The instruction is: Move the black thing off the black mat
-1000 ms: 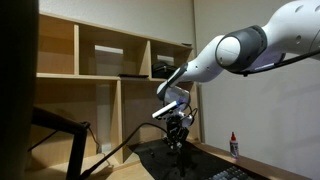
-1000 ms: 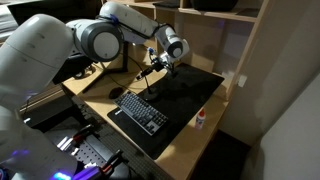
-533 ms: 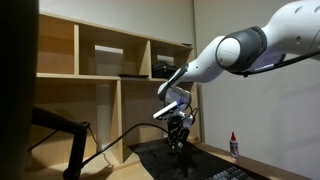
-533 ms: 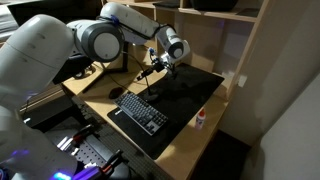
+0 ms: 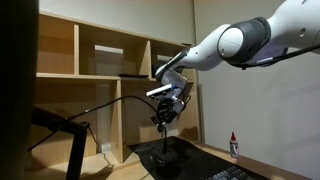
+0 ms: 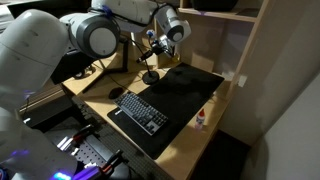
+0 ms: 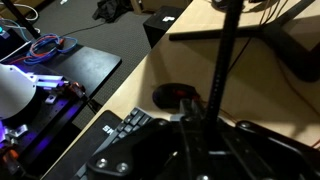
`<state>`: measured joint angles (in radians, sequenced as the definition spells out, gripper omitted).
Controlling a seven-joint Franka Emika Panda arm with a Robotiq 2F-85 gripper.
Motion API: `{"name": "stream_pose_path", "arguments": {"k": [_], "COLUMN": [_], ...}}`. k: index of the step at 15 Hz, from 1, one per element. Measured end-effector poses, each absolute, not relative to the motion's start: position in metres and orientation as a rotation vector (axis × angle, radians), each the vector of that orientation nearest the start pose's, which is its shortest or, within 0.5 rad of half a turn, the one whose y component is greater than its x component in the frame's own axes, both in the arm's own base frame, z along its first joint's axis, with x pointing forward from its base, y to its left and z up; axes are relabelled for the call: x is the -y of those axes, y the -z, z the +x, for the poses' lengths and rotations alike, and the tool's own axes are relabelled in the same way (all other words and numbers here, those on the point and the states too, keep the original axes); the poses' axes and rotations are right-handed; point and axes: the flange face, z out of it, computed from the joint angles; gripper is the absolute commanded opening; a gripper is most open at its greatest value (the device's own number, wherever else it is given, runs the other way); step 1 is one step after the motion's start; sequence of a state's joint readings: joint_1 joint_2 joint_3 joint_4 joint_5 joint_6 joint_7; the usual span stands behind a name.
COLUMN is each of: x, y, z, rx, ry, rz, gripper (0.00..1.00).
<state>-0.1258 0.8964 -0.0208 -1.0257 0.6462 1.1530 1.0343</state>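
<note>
The black thing point(image 5: 164, 142) has a thin neck that runs down from my gripper point(image 5: 164, 116) to its stubby base. In an exterior view its base point(image 6: 150, 77) is by the far left edge of the black mat point(image 6: 190, 90), over wood. In the wrist view the neck point(image 7: 222, 55) passes between my fingers point(image 7: 205, 125), and the wooden desk shows below, with the mat point(image 7: 295, 55) at the lower left. My gripper point(image 6: 159, 47) is shut on the neck. I cannot tell whether the base touches the desk.
A black keyboard point(image 6: 138, 112) lies on the mat and also shows in the wrist view point(image 7: 120, 128). A small white bottle with a red cap point(image 6: 201, 118) stands by the desk's right edge. Wooden shelves point(image 5: 100, 70) rise behind the desk. A cable loops off to the side.
My gripper has risen and shifted away from the mat's middle, taking the black thing's neck with it. The base has moved toward the mat's far left edge.
</note>
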Motion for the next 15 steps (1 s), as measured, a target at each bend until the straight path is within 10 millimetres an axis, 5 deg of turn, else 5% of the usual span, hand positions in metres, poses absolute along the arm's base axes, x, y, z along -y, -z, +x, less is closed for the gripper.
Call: {"name": "stream_pose_path", "arguments": {"k": [2, 5, 9, 15], "x": [0.003, -0.003, -0.016, -0.072], "y": [-0.317, -0.317, -0.281, -0.222], "z": [0.696, 0.697, 0.700, 0.708], "rx": [-1.386, -1.383, -1.424, -1.395], "ry": [-1.287, -1.282, -1.323, -1.401], "rz": [-2.168, -2.180, -2.145, -2.038], "gripper": [0.05, 0.01, 0.01, 0.01]}}
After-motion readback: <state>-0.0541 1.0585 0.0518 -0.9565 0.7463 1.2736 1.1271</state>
